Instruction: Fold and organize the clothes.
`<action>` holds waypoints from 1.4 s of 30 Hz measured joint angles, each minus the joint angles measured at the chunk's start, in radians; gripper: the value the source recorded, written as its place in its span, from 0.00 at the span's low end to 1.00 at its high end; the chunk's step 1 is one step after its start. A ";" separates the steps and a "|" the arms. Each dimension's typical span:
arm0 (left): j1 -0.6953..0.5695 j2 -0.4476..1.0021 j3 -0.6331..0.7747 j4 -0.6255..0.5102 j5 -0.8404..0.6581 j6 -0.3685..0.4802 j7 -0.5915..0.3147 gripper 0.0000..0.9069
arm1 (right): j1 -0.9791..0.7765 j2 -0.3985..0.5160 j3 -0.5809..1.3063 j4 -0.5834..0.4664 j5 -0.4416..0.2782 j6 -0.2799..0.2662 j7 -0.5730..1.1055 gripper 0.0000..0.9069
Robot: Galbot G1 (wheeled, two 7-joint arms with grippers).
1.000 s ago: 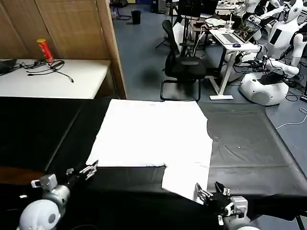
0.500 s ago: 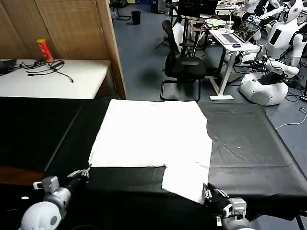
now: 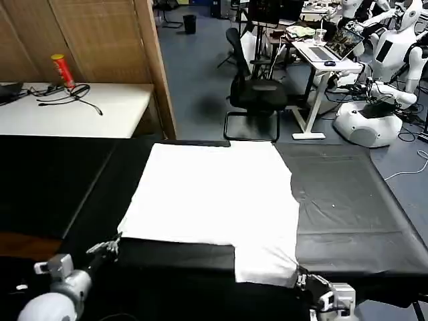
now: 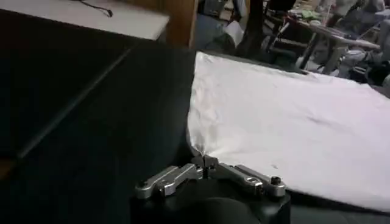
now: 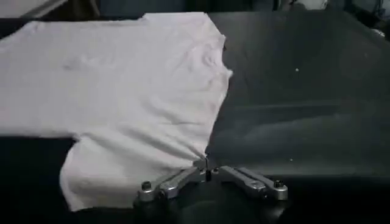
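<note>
Head view lets us see the white T-shirt lying flat on the black worktop. One sleeve sticks out at the near edge, on our right side. Our left gripper sits at the near left corner of the shirt. Its jaws are pressed together and pinch the cloth there. Our right gripper sits at the near corner of that sleeve. Its jaws are pressed together too and pinch the sleeve's edge.
</note>
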 joint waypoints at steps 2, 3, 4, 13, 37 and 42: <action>0.005 -0.008 -0.001 -0.010 0.013 -0.015 -0.001 0.00 | 0.037 -0.012 0.004 -0.020 0.032 0.031 -0.001 0.00; 0.003 -0.015 0.002 -0.012 0.017 -0.027 -0.001 0.00 | 0.064 -0.018 0.003 -0.036 0.041 0.047 -0.002 0.00; -0.002 -0.022 0.006 -0.012 0.018 -0.037 -0.007 0.00 | 0.089 -0.025 0.000 -0.054 0.045 0.064 -0.004 0.00; -0.173 -0.075 0.072 0.042 0.103 -0.102 -0.018 0.00 | 0.349 -0.046 -0.047 -0.273 0.045 0.122 -0.038 0.00; -0.483 -0.040 0.218 0.339 0.214 -0.116 0.001 0.00 | 0.674 -0.017 -0.151 -0.661 -0.019 0.174 -0.052 0.00; -0.518 -0.040 0.241 0.373 0.238 -0.113 0.001 0.97 | 0.675 -0.028 -0.141 -0.663 0.001 0.156 -0.099 0.14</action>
